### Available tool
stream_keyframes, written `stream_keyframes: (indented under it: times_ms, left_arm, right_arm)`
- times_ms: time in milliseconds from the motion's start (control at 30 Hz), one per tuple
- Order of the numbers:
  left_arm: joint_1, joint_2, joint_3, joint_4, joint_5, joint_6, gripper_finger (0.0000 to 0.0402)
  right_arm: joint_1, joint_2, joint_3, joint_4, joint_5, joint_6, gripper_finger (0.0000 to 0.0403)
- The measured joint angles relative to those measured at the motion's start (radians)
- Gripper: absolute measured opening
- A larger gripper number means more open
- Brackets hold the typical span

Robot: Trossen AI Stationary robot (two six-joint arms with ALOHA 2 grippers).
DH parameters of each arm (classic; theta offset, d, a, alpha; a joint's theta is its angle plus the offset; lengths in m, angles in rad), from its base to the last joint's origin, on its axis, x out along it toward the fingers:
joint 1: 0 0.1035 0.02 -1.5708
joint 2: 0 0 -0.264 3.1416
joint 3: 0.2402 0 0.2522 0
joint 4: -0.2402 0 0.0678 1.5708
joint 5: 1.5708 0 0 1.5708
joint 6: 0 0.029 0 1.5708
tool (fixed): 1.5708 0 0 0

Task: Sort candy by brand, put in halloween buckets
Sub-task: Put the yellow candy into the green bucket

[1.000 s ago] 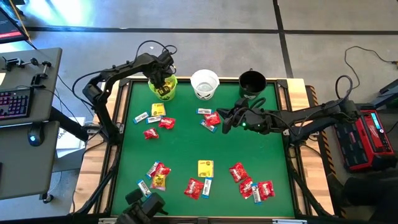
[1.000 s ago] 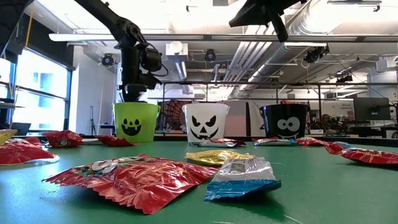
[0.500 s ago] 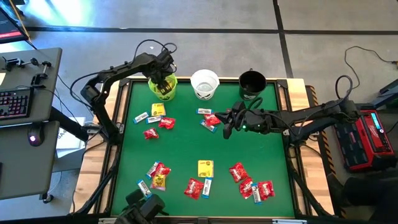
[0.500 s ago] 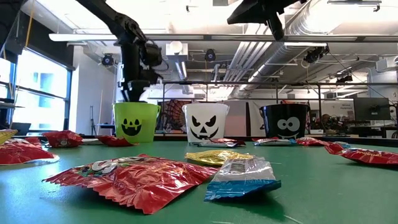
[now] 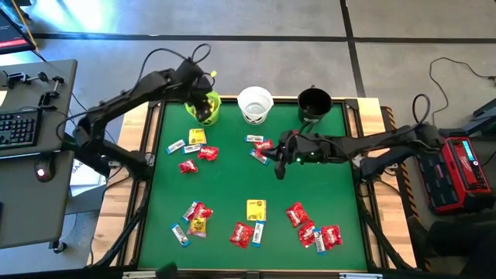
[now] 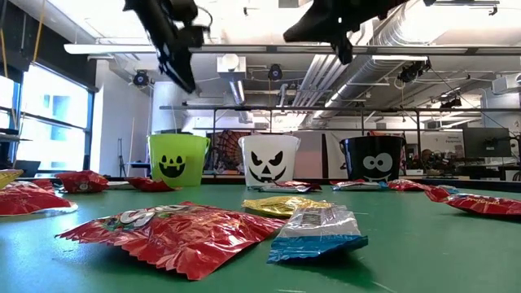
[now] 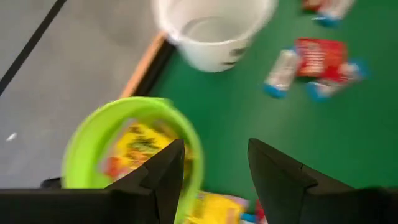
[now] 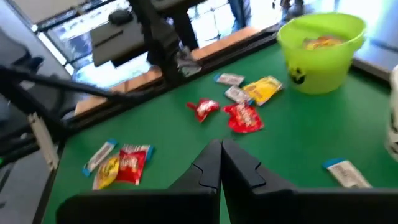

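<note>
Left gripper (image 5: pixel 203 99) above the lime green bucket (image 5: pixel 206 110), fingers (image 7: pixel 163 168) released and empty, a gap between them, yellow packets (image 7: pixel 142 144) lying inside that bucket. White bucket (image 5: pixel 255 105) just beside the lime one along the far edge of the green worktop (image 5: pixel 232 178), black bucket (image 5: pixel 314 103) beyond the white. Right gripper (image 5: pixel 279 167) raised over the worktop nearer than the white bucket, fingers (image 8: pixel 208 163) clenched together on nothing. Near it, a red packet (image 5: pixel 265 148) and blue-and-white bars (image 5: pixel 254 139). In front of the lime bucket, another yellow packet (image 5: pixel 197 136) with red ones. More red, yellow and blue-and-white candy (image 5: pixel 249 232) scattered well apart from all three buckets, along the near edge.
</note>
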Motion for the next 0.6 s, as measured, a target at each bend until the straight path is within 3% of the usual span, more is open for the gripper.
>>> stream_keyframes:
  times_ms: [267, 600]
  left_arm:
    - [-0.229, -0.173, -0.066, -0.077, 0.067, -0.140, 0.0170]
    - [-0.543, -0.243, -0.143, -0.139, 0.043, -0.437, 0.0170]
  right_arm:
    - [-0.021, 0.013, 0.000, -0.039, -0.145, -0.084, 0.0000]
    - [-0.019, 0.011, 0.000, -0.063, -0.197, -0.160, 0.0000]
